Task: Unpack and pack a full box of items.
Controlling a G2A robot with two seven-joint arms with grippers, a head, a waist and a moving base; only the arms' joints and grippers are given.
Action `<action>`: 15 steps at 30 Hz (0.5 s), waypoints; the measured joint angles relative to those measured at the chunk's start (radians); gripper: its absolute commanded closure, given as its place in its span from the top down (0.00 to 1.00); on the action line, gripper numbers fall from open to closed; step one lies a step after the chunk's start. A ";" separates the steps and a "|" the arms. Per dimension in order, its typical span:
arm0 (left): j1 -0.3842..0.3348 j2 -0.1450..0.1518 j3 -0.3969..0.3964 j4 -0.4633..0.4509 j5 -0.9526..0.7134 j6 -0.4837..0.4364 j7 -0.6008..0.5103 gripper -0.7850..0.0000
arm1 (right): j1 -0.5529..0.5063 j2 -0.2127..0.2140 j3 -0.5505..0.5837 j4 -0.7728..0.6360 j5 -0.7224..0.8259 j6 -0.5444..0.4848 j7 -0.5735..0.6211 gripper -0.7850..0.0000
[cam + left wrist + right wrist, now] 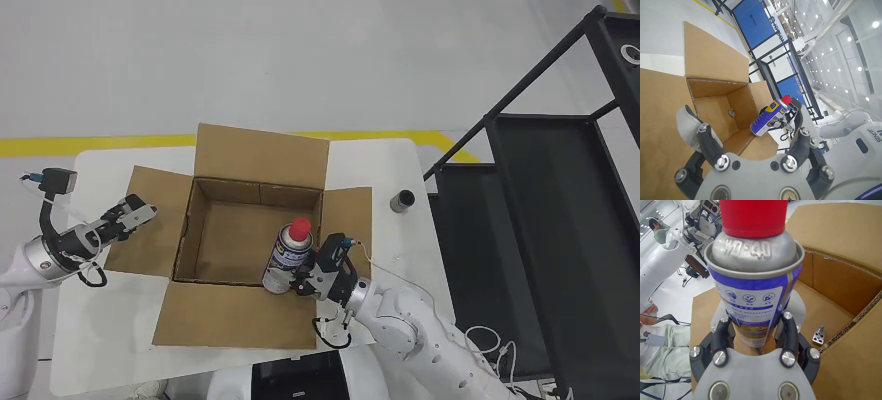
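Note:
An open cardboard box (pixel 215 215) sits mid-table with all flaps spread. My right gripper (pixel 305 280) is shut on a blue spray can (pixel 287 257) with a red cap, held tilted over the box's near right corner. In the right wrist view the spray can (pixel 753 291) stands between the fingers (pixel 798 308). A small metal part (pixel 818 335) lies on the box floor, also seen as the metal part (pixel 731 113). My left gripper (pixel 742 117) hangs open over the box's left flap (pixel 660 106), facing the spray can (pixel 768 118). From above, the left gripper (pixel 140 213) is at the flap's outer edge.
A small dark cylinder (pixel 402 202) stands on the white table (pixel 390 165) right of the box. A dark metal rack (pixel 540 220) rises at the right. A yellow floor line (pixel 90 145) runs behind the table. A person's sleeve (pixel 664 344) is beside the table.

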 measured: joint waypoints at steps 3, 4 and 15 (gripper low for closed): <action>0.000 0.000 0.000 0.000 0.000 0.000 0.000 1.00 | 0.000 0.000 0.000 0.000 0.000 0.000 0.000 0.00; 0.000 0.000 0.000 0.000 0.000 0.000 0.000 1.00 | 0.000 0.000 0.000 0.000 0.000 0.000 0.000 0.00; 0.000 0.000 0.000 0.000 0.000 0.000 0.000 1.00 | 0.049 -0.008 0.006 -0.039 0.281 0.022 0.182 0.00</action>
